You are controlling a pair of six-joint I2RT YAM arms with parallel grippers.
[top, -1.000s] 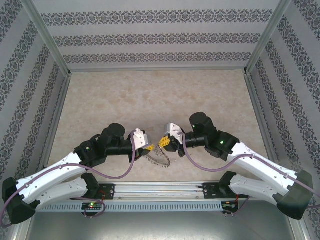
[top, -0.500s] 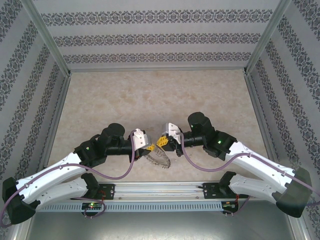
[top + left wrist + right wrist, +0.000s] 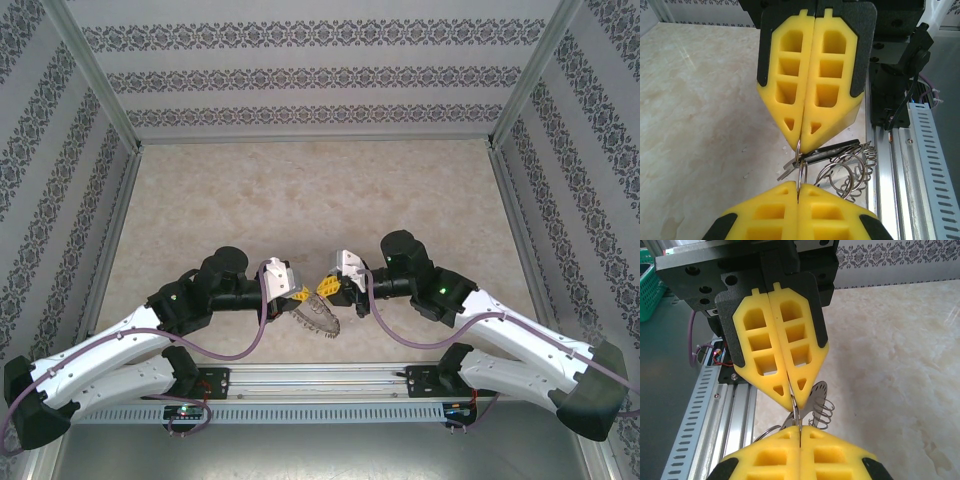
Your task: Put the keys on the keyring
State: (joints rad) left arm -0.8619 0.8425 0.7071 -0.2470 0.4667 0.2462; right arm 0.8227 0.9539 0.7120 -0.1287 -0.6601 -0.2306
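We are seeing bare, glinting metal on the keyring (image 3: 862, 162), matt yellow foam-like pads (image 3: 832, 85), a smooth, glossy, stone-look table (image 3: 700, 100), and dull brushed metal on the near rail (image 3: 887, 195).

Even, diffuse overhead light, bright throughout. The pale table (image 3: 300, 190) carries faint, soft shadows beneath the arms (image 3: 120, 345); a broad sheen crosses it in the left wrist view. The keyring (image 3: 818, 391) glints. Wrist views are sharp close up, slightly soft behind.
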